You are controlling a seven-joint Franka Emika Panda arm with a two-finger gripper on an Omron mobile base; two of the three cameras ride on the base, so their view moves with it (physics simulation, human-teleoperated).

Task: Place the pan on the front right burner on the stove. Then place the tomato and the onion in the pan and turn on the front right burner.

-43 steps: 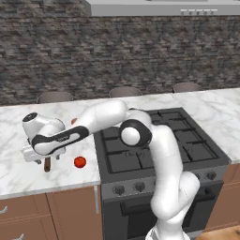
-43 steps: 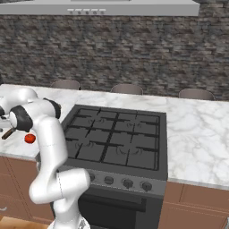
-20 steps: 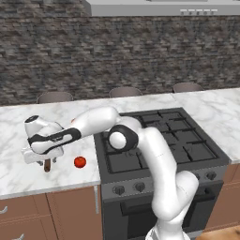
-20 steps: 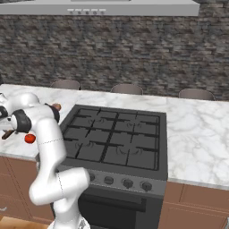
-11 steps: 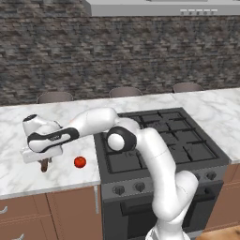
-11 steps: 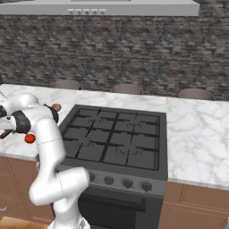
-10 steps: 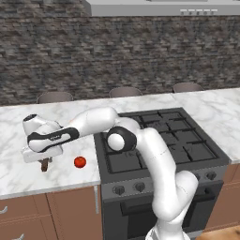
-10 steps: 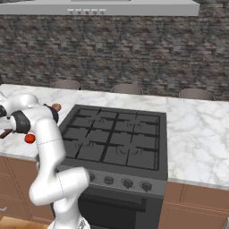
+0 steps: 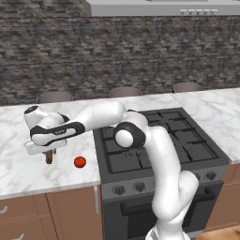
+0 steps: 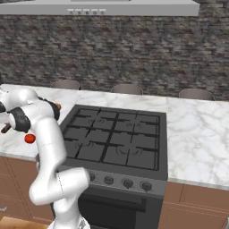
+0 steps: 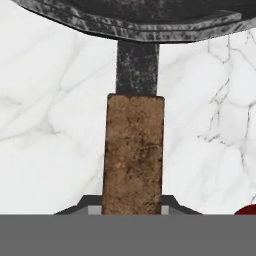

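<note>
My gripper (image 11: pixel 132 207) is shut on the pan's brown wooden handle (image 11: pixel 134 150). The black pan (image 11: pixel 150 22) hangs ahead of it just off the white marble counter. From the left base view the hand (image 9: pixel 47 147) hangs low over the counter left of the stove (image 9: pixel 154 140), with the handle's end (image 9: pixel 48 158) poking out beneath it. The red tomato (image 9: pixel 80 162) lies on the counter just right of the hand, apart from it, and shows again as a tomato (image 10: pixel 30 138) beside the arm. A brownish-orange onion (image 10: pixel 57 106) peeks out behind the arm. The front right burner (image 10: pixel 134 156) is bare.
The counter's front edge (image 9: pixel 51 187) runs close below the hand and tomato. The stove's grey knob panel (image 10: pixel 125 181) faces the base. Three chair backs (image 10: pixel 127 89) stand behind the counter under a stone wall. More marble counter (image 10: pixel 197 129) stretches right of the stove.
The jaws have closed on the pan's handle. The hand has begun to rise with the pan; the tomato has not moved.
</note>
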